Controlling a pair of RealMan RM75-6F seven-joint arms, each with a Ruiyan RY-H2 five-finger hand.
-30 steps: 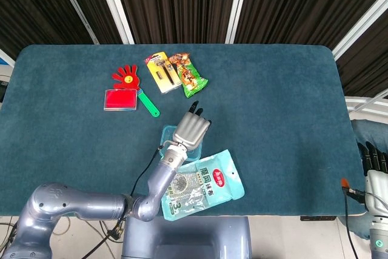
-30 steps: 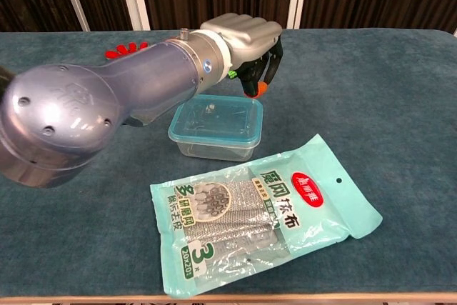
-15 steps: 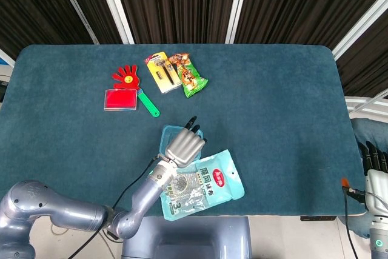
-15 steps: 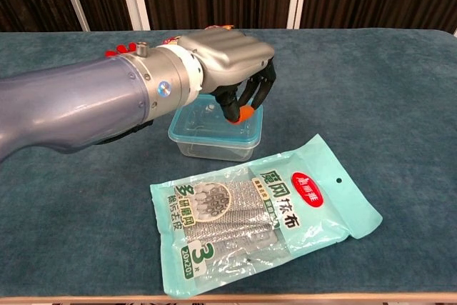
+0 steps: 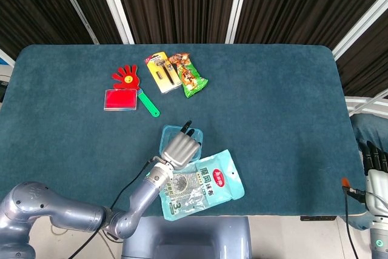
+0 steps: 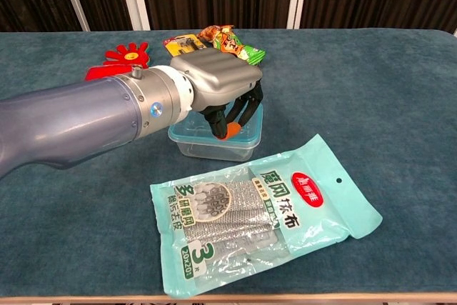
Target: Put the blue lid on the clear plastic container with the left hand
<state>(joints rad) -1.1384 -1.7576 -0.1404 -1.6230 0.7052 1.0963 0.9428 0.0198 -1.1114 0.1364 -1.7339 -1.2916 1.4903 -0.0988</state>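
The teal table [image 5: 273, 101] carries a clear container [image 6: 214, 141], cloth packet [image 6: 264, 212], clapper [image 5: 130, 80], and snacks [image 5: 189, 75].

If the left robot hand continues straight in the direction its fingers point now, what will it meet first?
The left robot hand has its fingers curled downward over the clear plastic container, so it would most likely meet the blue lid on top first. Whether the fingertips already touch it is unclear.

1. Left hand [image 6: 218, 83]: smooth silver-grey shell, dark fingers [image 6: 243, 111], one orange fingertip.
2. Left forearm [image 6: 78, 126]: glossy blue-grey tube, white wrist ring, small round screw.
3. Right hand [image 5: 376, 180]: pale casing, black fingers, black cable, orange tab.
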